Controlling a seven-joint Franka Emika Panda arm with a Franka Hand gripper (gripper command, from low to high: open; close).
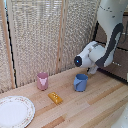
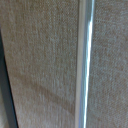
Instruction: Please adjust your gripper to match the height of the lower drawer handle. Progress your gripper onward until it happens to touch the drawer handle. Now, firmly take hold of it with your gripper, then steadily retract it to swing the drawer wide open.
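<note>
The wrist view is filled by a greyish-brown drawer front (image 2: 40, 65), seen from very close. A thin silvery bar handle (image 2: 84, 60) runs across it. From this view alone I cannot tell which drawer of the stack it is. In the exterior view the brown cabinet (image 1: 121, 69) stands at the right edge. The white arm (image 1: 111, 35) bends down in front of it, with its wrist block (image 1: 90, 54) at the height of the cabinet's lower part. The gripper's fingers show in neither view; the arm hides them in the exterior view.
On the wooden table (image 1: 95, 107) stand a pink cup (image 1: 42, 80) and a blue cup (image 1: 80, 82). A yellow block (image 1: 55, 97) lies between them, nearer the front. A patterned plate (image 1: 15, 111) sits at the exterior view's lower left. A woven screen (image 1: 40, 35) stands behind.
</note>
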